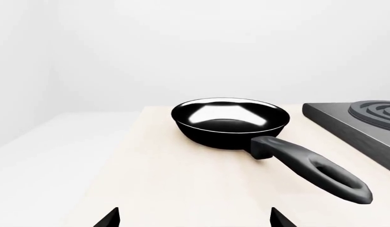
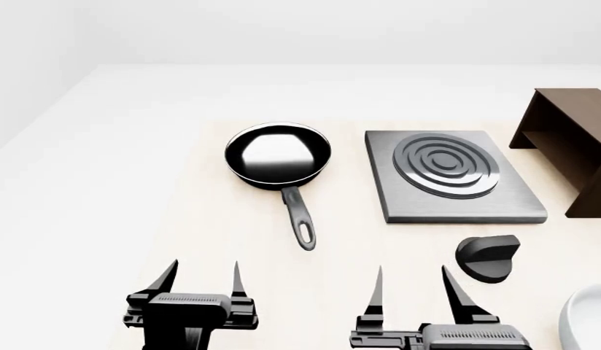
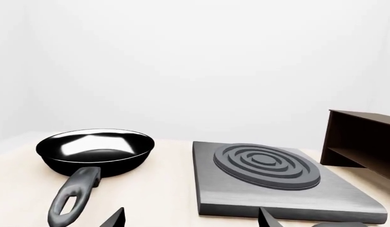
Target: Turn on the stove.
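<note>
The stove is a flat grey metal hotplate [image 2: 454,177] with a dark ring burner, right of centre on the table; it also shows in the right wrist view [image 3: 277,182] and at the edge of the left wrist view [image 1: 365,120]. Its separate round black knob [image 2: 487,257] with a ridge lies in front of the plate; only a sliver of it shows in the right wrist view [image 3: 337,224]. My right gripper [image 2: 411,281] is open and empty, just left of the knob and nearer to me. My left gripper [image 2: 201,275] is open and empty, near the table's front left.
A black frying pan [image 2: 278,154] sits left of the hotplate, its handle [image 2: 300,219] pointing toward me between the grippers. A dark brown open box [image 2: 570,142] stands at the right. A white rounded object [image 2: 591,321] shows at the lower right corner.
</note>
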Robot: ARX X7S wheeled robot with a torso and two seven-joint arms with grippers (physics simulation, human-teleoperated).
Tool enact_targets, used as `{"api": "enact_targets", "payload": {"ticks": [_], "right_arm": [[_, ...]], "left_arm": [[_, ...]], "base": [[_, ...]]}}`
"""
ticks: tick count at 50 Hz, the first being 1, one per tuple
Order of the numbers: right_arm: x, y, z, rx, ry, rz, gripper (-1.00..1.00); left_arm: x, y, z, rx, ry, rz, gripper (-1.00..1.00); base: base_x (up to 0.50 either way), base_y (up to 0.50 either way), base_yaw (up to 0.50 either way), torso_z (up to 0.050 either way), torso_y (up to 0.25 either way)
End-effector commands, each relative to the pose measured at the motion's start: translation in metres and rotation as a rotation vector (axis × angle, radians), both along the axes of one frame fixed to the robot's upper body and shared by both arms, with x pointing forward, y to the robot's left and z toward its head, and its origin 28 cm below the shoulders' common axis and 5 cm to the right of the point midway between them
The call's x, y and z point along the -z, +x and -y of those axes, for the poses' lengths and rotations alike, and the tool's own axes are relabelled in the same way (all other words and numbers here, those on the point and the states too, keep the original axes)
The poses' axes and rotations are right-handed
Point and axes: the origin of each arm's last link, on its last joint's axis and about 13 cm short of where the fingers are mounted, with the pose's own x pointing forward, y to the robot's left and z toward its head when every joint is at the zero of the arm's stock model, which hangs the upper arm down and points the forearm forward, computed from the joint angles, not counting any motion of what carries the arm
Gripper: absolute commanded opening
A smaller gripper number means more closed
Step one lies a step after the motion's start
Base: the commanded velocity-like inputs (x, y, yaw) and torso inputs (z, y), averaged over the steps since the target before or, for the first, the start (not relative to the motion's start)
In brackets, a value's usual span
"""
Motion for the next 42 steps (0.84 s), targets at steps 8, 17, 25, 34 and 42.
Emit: {"api": "enact_targets", "payload": {"ticks": [8, 17, 25, 34, 42], "right_arm": [[-0.014, -0.017, 0.0, -0.04, 0.07, 0.113, 1.0], [-0.027, -0.039, 0.003, -0.057, 0.086, 0.175, 1.0], [-0.026, -0.039, 0.002, -0.055, 0.079, 0.182, 1.0], [-0.025, -0.039, 0.002, -0.058, 0.077, 0.18, 1.0], [-0.025, -0.039, 0.002, -0.059, 0.074, 0.178, 1.0]], "left_arm": [[-0.02, -0.02, 0.004, 0.028, 0.0, 0.071, 1.0], [-0.033, -0.034, 0.008, 0.049, 0.006, 0.124, 1.0], [-0.034, -0.036, 0.008, 0.055, 0.007, 0.131, 1.0], [-0.034, -0.036, 0.008, 0.058, 0.007, 0.129, 1.0], [-0.034, -0.035, 0.008, 0.059, 0.005, 0.128, 1.0]], "base": [[0.0, 0.0, 0.0, 0.0, 0.0], [0.0, 0.0, 0.0, 0.0, 0.0], [0.0, 0.0, 0.0, 0.0, 0.0], [0.0, 0.0, 0.0, 0.0, 0.0], [0.0, 0.0, 0.0, 0.0, 0.0]]}}
